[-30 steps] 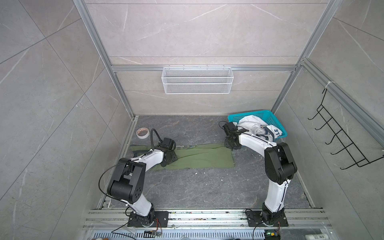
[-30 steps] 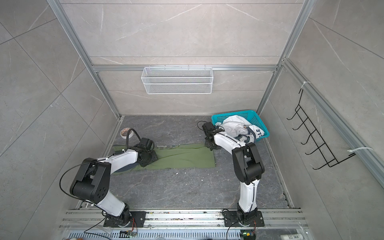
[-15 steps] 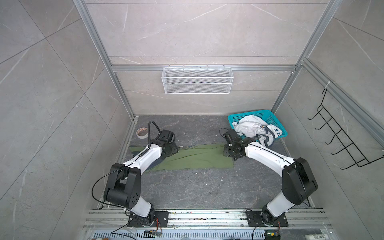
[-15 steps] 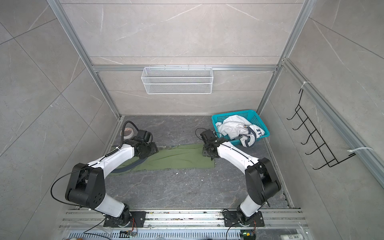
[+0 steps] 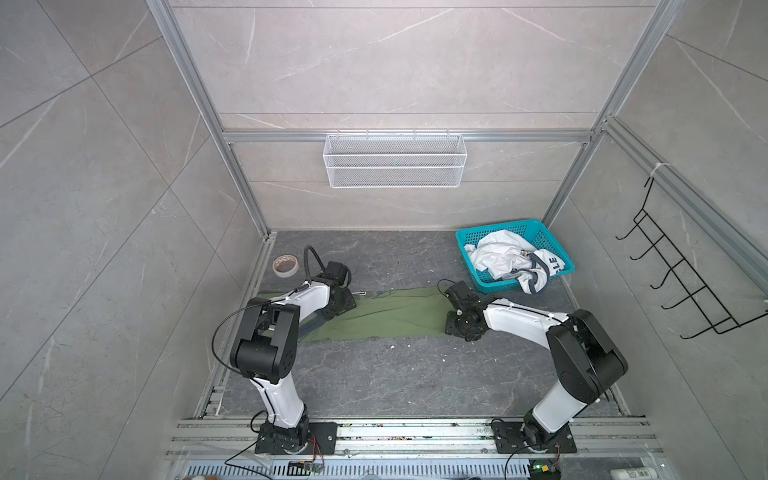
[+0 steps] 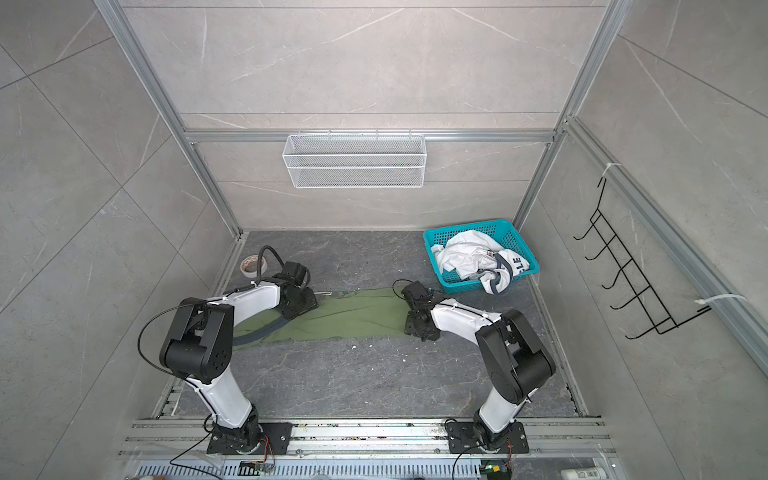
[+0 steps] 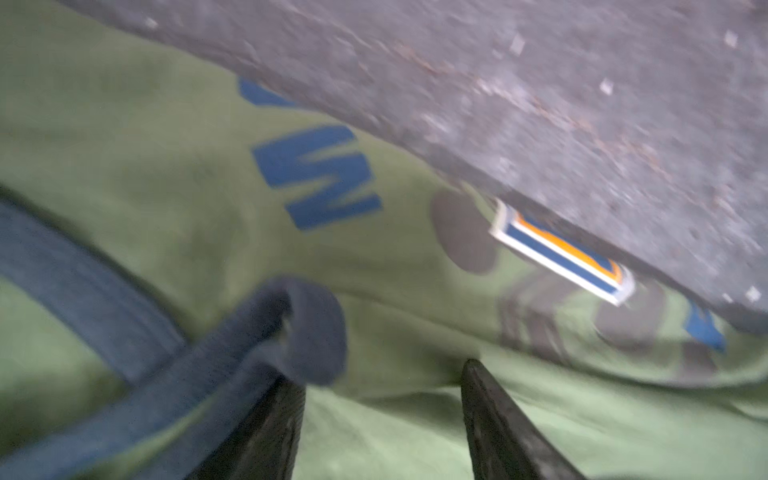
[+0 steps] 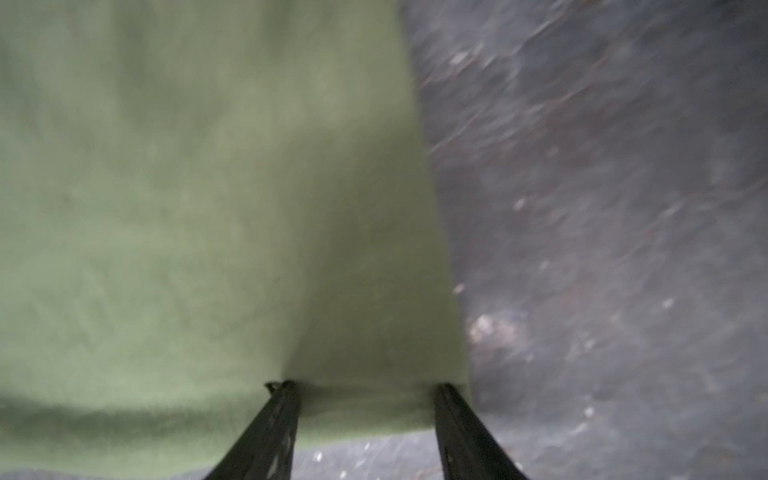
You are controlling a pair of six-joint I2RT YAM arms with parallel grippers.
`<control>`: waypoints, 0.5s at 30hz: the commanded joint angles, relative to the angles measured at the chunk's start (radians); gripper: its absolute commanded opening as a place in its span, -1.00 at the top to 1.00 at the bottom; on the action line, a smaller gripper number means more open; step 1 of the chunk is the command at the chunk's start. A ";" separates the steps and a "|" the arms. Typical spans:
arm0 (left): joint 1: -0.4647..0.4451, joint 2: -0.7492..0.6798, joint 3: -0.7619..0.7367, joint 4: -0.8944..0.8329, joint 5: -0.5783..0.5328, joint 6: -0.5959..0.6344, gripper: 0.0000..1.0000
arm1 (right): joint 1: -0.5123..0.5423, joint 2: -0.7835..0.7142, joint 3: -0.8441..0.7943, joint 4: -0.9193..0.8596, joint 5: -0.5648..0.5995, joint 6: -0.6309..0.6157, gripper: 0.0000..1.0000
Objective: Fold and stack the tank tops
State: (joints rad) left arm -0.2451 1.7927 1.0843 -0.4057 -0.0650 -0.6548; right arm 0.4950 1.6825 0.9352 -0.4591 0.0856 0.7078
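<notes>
One dark grey stone worktop (image 5: pixel 395 382) carries the olive green sleeveless tank top (image 5: pixel 395 318) stretched long between my arms, then the teal plastic basket (image 5: pixel 494 286) holding the crumpled white tank top (image 5: pixel 498 257), with left claw (image 7: pixel 380 372) and right claw (image 8: pixel 365 386) both spread over the olive cloth's ends.

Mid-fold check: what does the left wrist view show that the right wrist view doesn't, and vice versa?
Left wrist only: the navy-yellow chest graphic and dark grey trim of the olive tank top, ahead of the left end effector. Right wrist only: a plain corner of that top between the fingers of the right end effector. Both: olive cloth on the dark table, jaws apart.
</notes>
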 commanded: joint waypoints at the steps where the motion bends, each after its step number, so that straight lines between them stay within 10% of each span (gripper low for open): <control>1: 0.043 0.039 0.025 0.016 -0.021 0.046 -0.26 | -0.053 0.034 -0.047 0.002 0.022 0.006 -0.10; 15: -0.024 -0.152 0.100 -0.129 0.023 0.082 -0.68 | 0.004 -0.161 0.012 -0.092 0.000 -0.065 -0.31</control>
State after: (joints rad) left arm -0.2325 1.7565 1.1446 -0.4694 -0.0422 -0.5915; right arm 0.4622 1.5932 0.9161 -0.4931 0.0887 0.6777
